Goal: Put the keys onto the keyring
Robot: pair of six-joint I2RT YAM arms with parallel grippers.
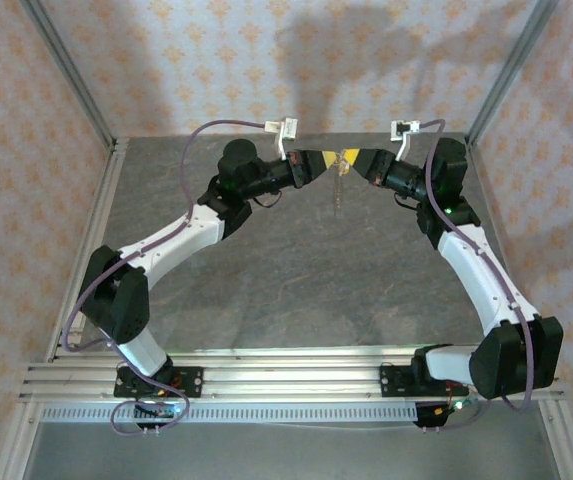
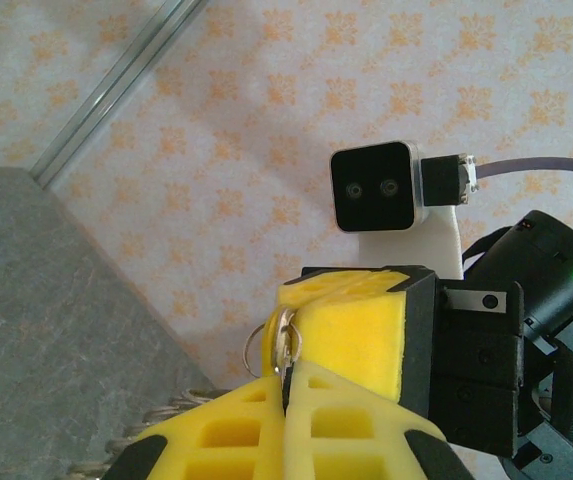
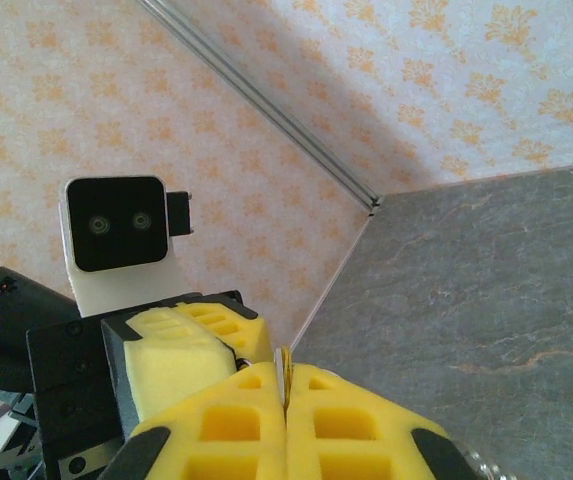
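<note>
Both grippers meet tip to tip high above the far middle of the table. My left gripper (image 1: 325, 161) (image 2: 288, 388) is shut on the keyring (image 2: 286, 345), a silvery ring edge sticking up from its yellow fingertips, with a thin wire loop (image 2: 249, 352) beside it. The ring touches the right gripper's yellow fingers (image 2: 356, 330). My right gripper (image 1: 352, 161) (image 3: 286, 388) is shut on a thin pale and yellowish edge, one of the keys (image 3: 284, 368). A thin metal strand (image 1: 337, 192) hangs down from where they meet.
Grey table surface (image 1: 296, 280) lies below the grippers. Patterned walls and metal frame posts (image 1: 506, 70) enclose the back and sides. Coiled metal pieces (image 2: 151, 418) dangle below the left fingers. The left wrist camera (image 3: 116, 223) faces the right one.
</note>
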